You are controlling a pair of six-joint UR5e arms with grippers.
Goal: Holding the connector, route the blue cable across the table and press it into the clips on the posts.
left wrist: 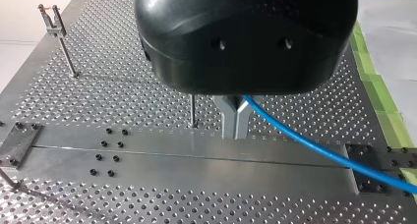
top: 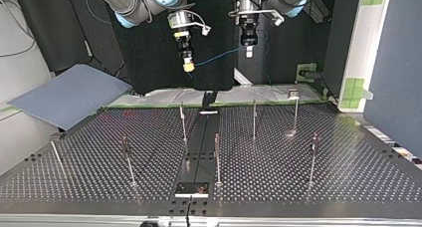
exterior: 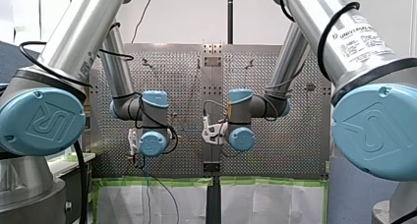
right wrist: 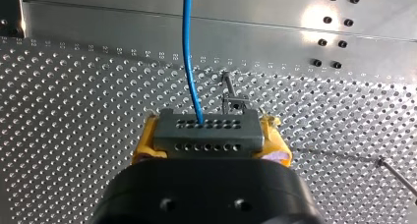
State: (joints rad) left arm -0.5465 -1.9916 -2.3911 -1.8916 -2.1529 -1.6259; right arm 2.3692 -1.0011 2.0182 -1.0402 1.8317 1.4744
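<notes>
High above the perforated table (top: 348, 167), a blue cable (top: 219, 58) runs between my two grippers. In the right wrist view, my right gripper (right wrist: 209, 135) is shut with its yellow pads (right wrist: 142, 145) on a grey connector (right wrist: 196, 138), and the blue cable (right wrist: 188, 52) leaves the connector's face. My left gripper (left wrist: 234, 130) has its metal fingers shut on the blue cable (left wrist: 314, 148), which trails off to one side. Several thin posts with clips stand on the table, such as one post (top: 182, 120) and another (top: 254, 118), all below the grippers.
A smooth metal rail (top: 199, 147) runs down the table's middle, with a dark plate (top: 191, 188) at its near end. A blue-grey mat (top: 69, 95) lies off the table at the top view's left. Green-taped white sheeting (top: 259, 95) lines the far edge.
</notes>
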